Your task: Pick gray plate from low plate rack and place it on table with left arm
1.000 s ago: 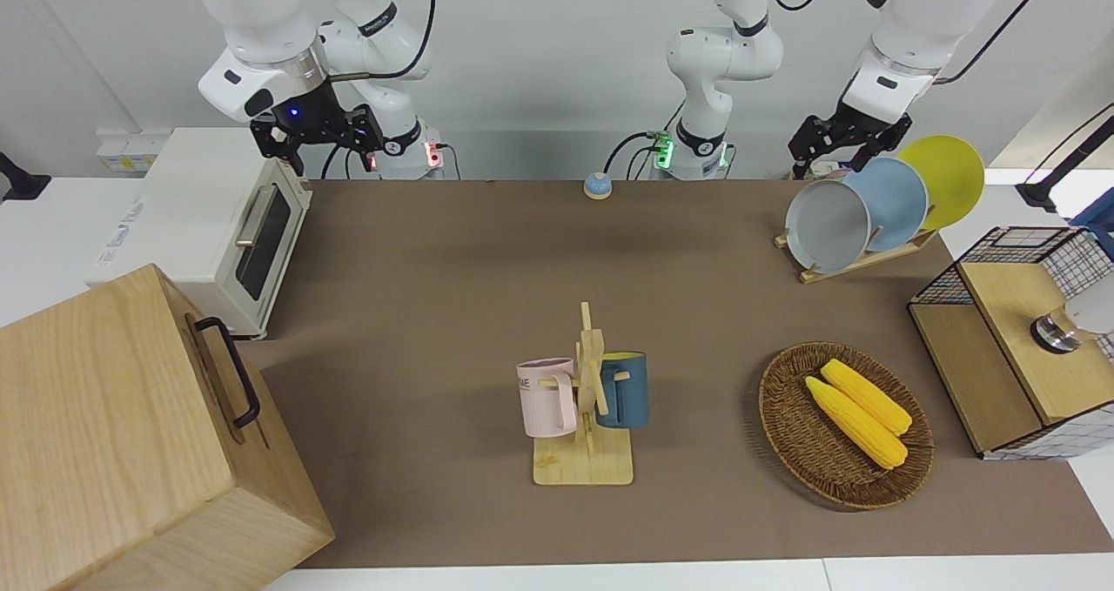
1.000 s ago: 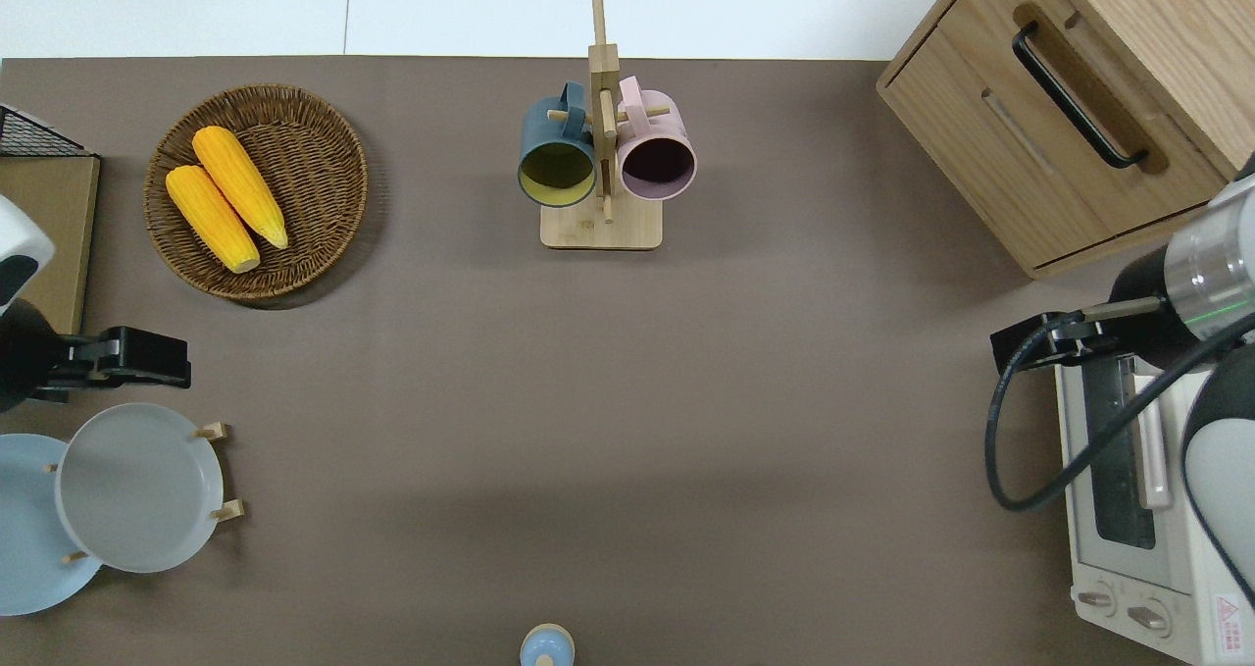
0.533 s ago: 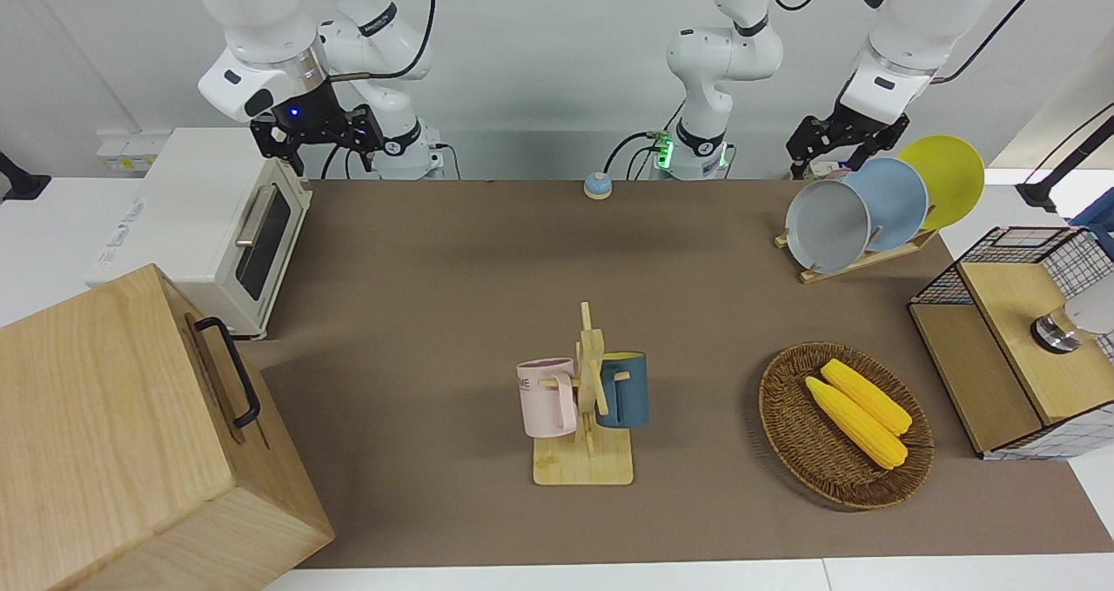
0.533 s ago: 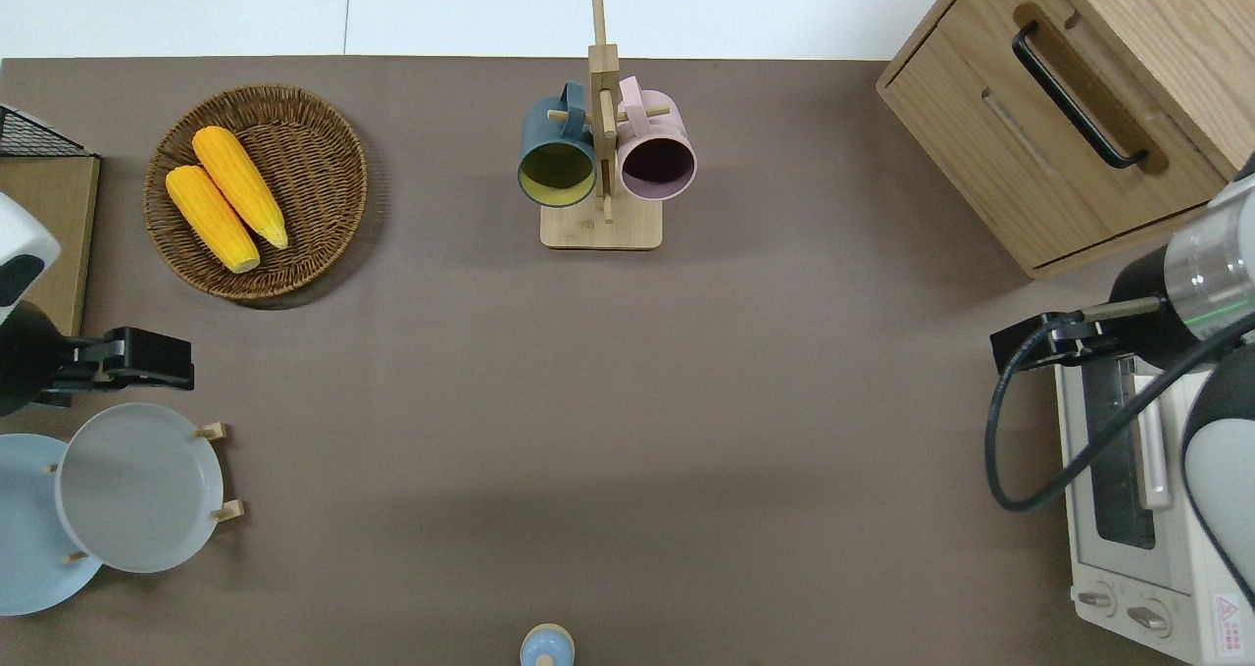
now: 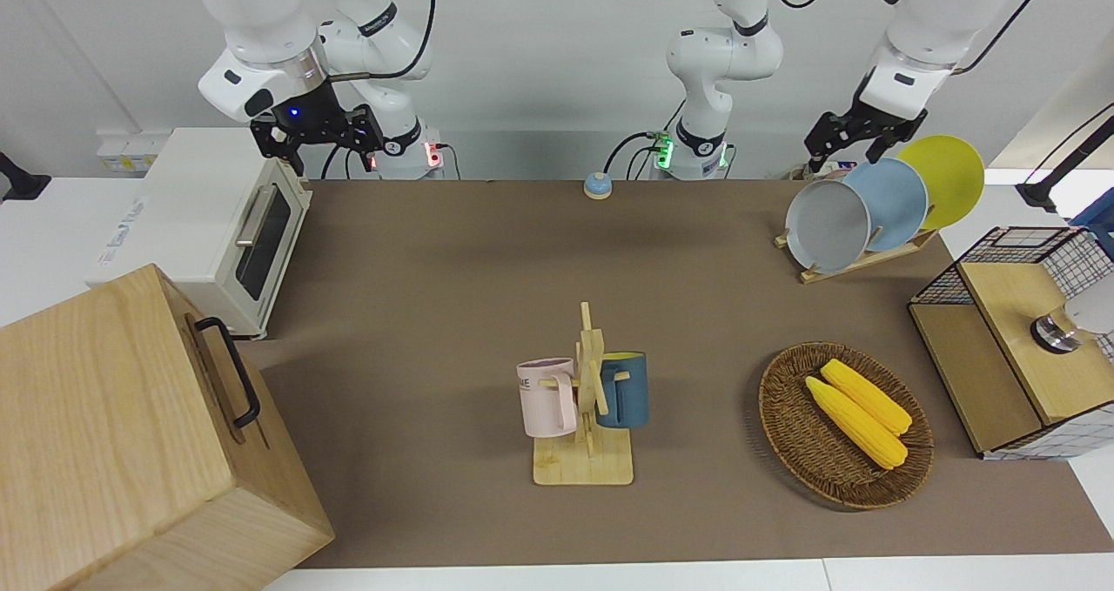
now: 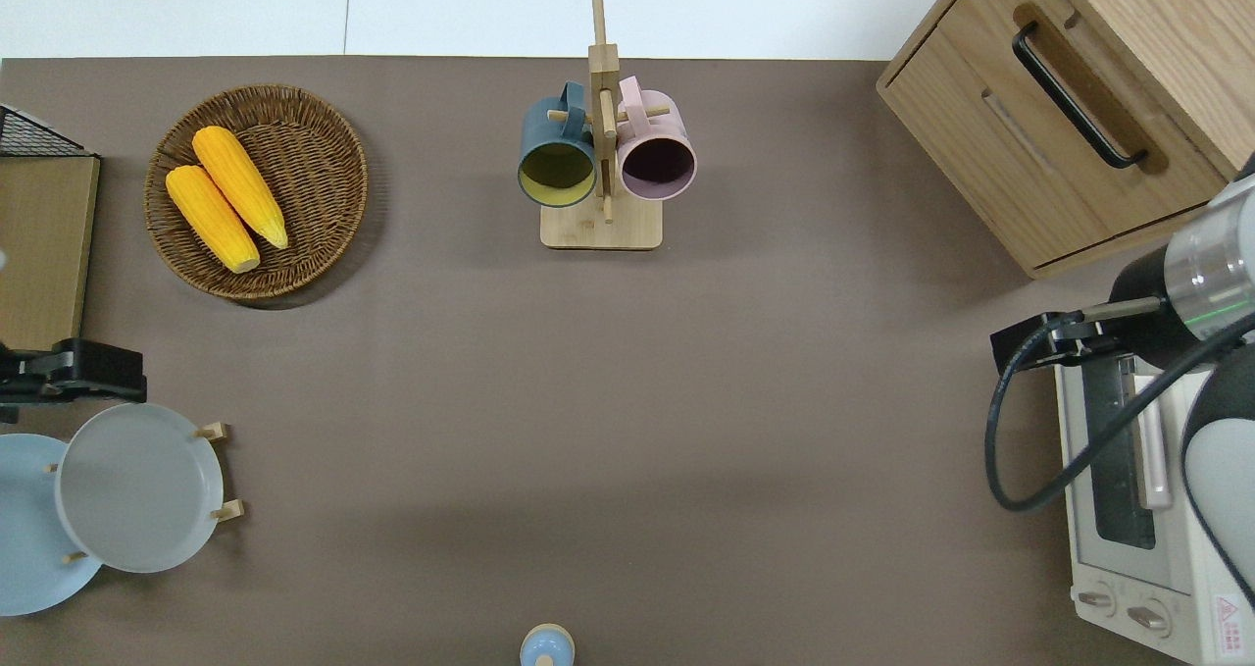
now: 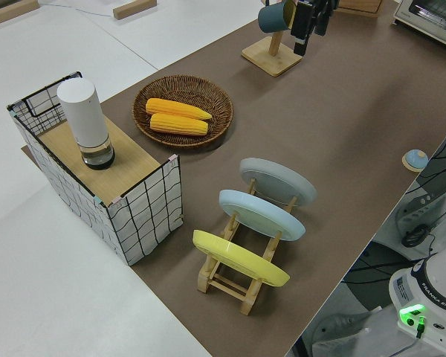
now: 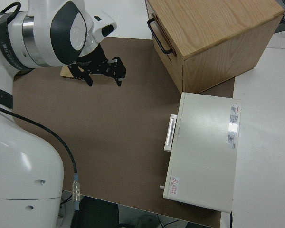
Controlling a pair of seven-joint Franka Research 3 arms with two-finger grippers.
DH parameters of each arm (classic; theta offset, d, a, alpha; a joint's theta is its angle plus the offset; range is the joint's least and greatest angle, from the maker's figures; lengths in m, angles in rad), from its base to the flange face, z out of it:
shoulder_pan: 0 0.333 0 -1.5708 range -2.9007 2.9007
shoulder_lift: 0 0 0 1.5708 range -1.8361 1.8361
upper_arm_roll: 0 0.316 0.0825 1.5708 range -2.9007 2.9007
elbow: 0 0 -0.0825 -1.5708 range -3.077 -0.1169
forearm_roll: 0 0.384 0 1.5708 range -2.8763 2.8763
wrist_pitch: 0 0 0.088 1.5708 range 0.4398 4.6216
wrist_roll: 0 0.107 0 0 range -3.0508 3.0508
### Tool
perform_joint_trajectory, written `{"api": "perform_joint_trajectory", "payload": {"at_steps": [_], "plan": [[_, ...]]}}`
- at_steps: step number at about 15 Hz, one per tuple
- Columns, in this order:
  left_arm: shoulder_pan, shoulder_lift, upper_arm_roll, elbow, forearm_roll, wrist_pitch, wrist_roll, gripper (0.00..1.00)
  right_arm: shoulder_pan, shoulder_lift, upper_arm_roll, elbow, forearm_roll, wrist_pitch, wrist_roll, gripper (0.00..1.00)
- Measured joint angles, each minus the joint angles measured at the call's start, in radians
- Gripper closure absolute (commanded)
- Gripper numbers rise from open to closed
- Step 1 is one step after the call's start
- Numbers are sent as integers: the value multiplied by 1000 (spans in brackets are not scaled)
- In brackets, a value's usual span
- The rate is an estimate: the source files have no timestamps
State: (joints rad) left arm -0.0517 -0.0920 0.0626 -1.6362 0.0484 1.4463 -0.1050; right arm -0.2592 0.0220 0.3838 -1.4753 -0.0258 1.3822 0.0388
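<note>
Saw a large brown matte bench [image 5: 435, 269] with white edges. Noted a big light-wood cabinet with a black handle [image 5: 113, 417] and a white toaster oven [image 5: 200, 217] at the right arm's end. Found a black wire crate with a wooden shelf [image 5: 1001, 356] at the left arm's end, and beside it a round brown wicker basket [image 5: 783, 417] holding two yellow corn cobs [image 5: 857, 421]. Spotted an upright wooden mug stand [image 5: 592, 399] near mid-bench, hung with a pink mug and a dark-blue mug.

Found the low light-wood plate rack [image 5: 857, 260] close to the robots at the left arm's end, carrying three tilted plates. Located the round light-gray plate [image 5: 827, 225] resting in the slot toward the right arm's end of the rack, leaning on the pegs. Saw a light-blue plate [image 5: 901, 199] just beside it, then a yellow plate [image 5: 953, 173].

Observed the white left arm [image 5: 909, 60] with its jaws apart and holding nothing, over the bench just farther from the robots than the gray plate's rim, in the air and not touching it. Noted the white right arm with a blue-lit wrist [image 5: 261, 51] parked, jaws apart.
</note>
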Motion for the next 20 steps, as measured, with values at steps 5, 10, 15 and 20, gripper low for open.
{"api": "perform_joint_trajectory", "payload": {"at_steps": [5, 10, 15, 20], "plan": [[25, -31, 88, -40, 29, -9, 133, 2, 0, 0, 0, 0, 0, 0, 0, 17], [27, -52, 132, -107, 77, 5, 176, 5, 0, 0, 0, 0, 0, 0, 0, 17], [29, -67, 183, -228, 81, 112, 205, 5, 0, 0, 0, 0, 0, 0, 0, 17], [29, -85, 218, -361, 81, 252, 207, 2, 0, 0, 0, 0, 0, 0, 0, 17]]}}
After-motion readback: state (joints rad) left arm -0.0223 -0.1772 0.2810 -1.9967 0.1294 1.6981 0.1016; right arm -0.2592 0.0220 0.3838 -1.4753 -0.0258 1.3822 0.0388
